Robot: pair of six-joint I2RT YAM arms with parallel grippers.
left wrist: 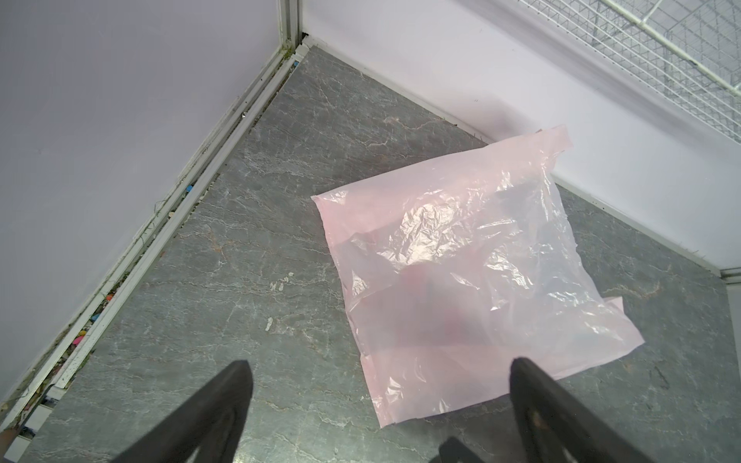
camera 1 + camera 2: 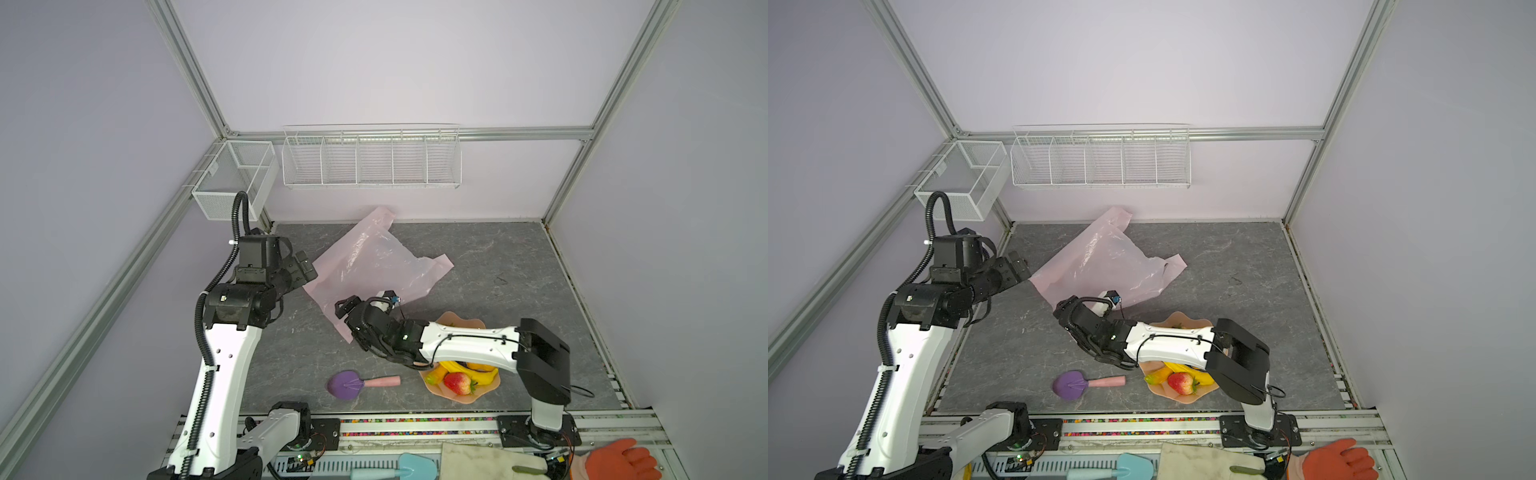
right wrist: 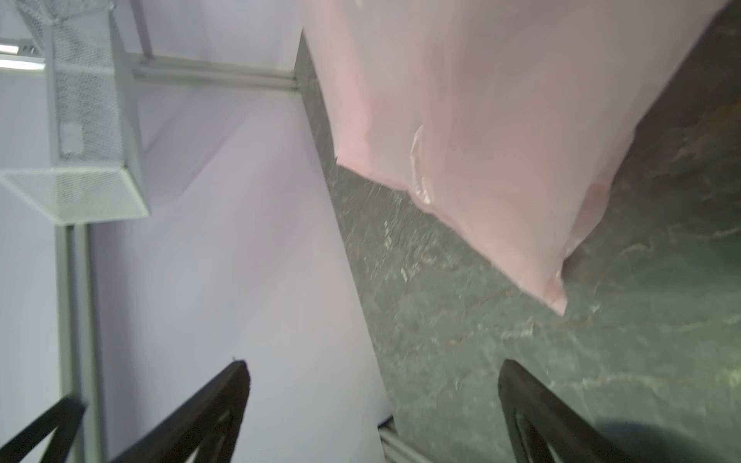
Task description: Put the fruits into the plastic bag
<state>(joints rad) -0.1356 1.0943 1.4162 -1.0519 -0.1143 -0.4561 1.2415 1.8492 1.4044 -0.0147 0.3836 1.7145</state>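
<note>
Jaws sat wide apart on left end effector [image 1: 377, 366] and right end effector [image 3: 373, 366], both empty, by crinkly pale pink plastic bag [image 2: 374, 266] mid-frame.

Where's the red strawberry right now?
In both top views the red toy strawberry lies in the peach wavy-edged bowl at front right, beside the yellow bananas.

The plastic bag [image 2: 374, 266], pale pink and crinkled, lies flat on the grey table [image 2: 498, 257] with 1 corner up against the back wall. A reddish blur shows through it, perhaps print. The fruits [image 2: 465, 374] sit in the peach bowl [image 2: 459, 399]: 1 red strawberry [image 2: 458, 382], yellow bananas [image 2: 457, 367] and a yellow-orange piece [image 2: 432, 377]
</note>
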